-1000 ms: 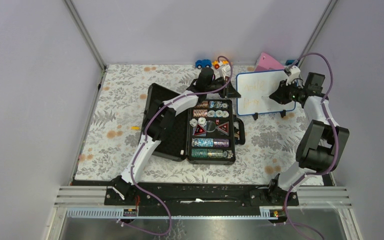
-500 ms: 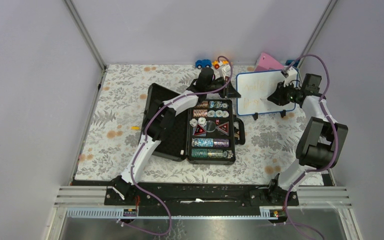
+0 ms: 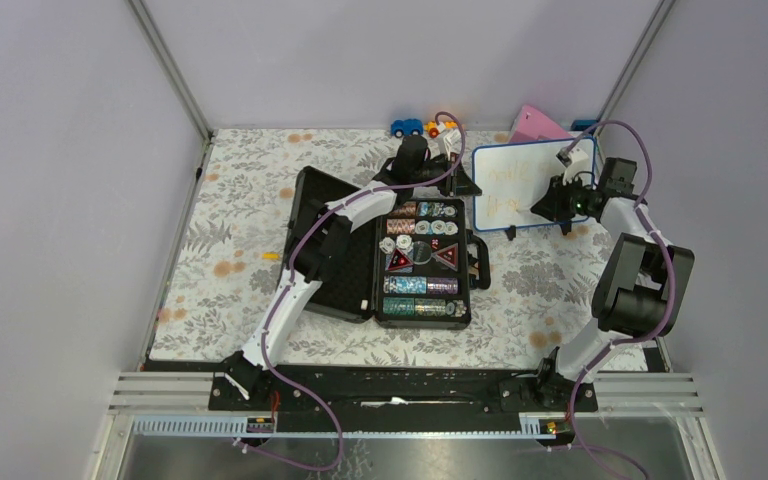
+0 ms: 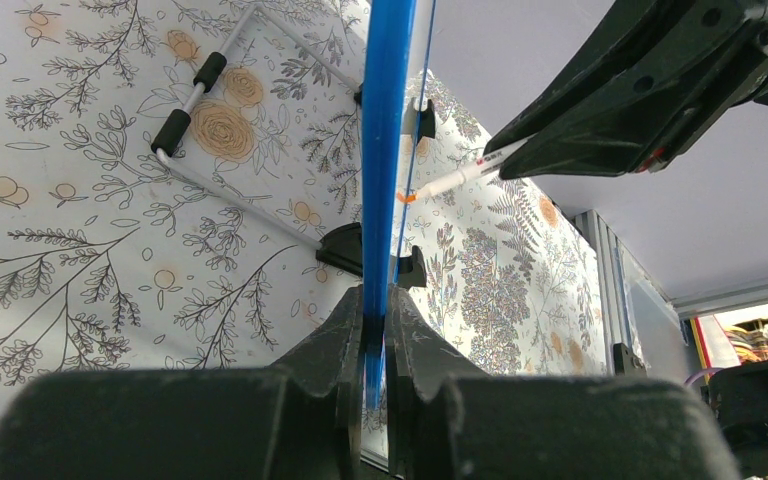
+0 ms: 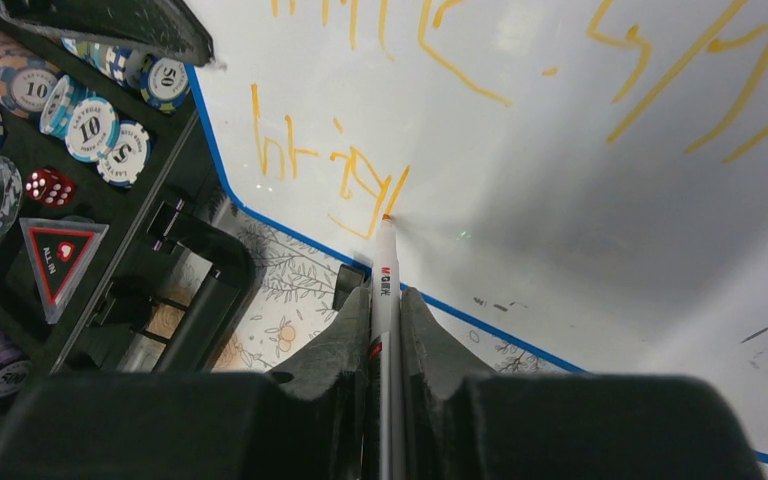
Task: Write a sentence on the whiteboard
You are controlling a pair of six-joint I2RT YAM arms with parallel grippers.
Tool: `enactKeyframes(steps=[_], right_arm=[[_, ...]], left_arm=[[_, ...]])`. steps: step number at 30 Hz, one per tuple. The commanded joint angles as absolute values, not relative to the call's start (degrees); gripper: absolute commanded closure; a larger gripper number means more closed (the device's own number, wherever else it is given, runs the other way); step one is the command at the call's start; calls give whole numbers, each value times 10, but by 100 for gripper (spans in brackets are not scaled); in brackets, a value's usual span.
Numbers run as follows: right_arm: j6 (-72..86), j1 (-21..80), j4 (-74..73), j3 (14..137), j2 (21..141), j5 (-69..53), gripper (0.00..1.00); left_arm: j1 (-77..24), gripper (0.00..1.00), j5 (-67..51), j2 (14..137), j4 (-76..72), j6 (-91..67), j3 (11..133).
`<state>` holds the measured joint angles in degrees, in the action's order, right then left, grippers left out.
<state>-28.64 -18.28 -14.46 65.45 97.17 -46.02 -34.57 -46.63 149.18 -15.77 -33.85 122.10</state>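
**Whiteboard** (image 3: 522, 172): stands upright on two black feet at the far right of the table, between the open chip case and the right arm. Blue frame, rounded corners. Seen edge-on in the left wrist view (image 4: 384, 150).

**Sentence** (image 5: 360, 180): thin yellow-orange strokes on the white face, in two rows. The upper row spans most of the board's width. The lower row is short and sits toward the bottom corner nearest the case. The words cannot be read.

**Marker** (image 5: 382, 255): white barrel with an orange tip. The tip touches the board at the end of the last stroke in the lower row.

**Right gripper** (image 5: 385, 300): fingers closed tight on the marker barrel, with the pen pointing forward out of the pincer at the board face.

**Left gripper** (image 4: 380, 300): fingers pinched on the board's blue frame at its left edge, one finger on each face.

**Chip case** (image 3: 332, 245): black, lying open just left of the board. Its tray holds rows of poker chips, red dice and triangular red "ALL IN" plaques.

**Pink wedge** (image 3: 538, 124): behind the board, at the back edge of the table.

**Toy cars** (image 3: 422, 127): a small blue one and an orange one, by the back wall.

**Table cover** (image 3: 240, 240): pale floral print.
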Motion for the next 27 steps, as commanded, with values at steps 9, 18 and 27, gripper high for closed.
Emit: enactKeyframes(steps=[9,18,27], right_arm=[[-312,-178,-134,630,942,-446,100],[-291,-179,-134,662,926,-461,100],[-285,-179,-134,676,943,-462,100]], left_arm=[[-334,100,-472,1460,-143,-330,1226],[-335,100,-472,1460,-145,-331,1227],[-334,100,-472,1460,-147,-334,1228]])
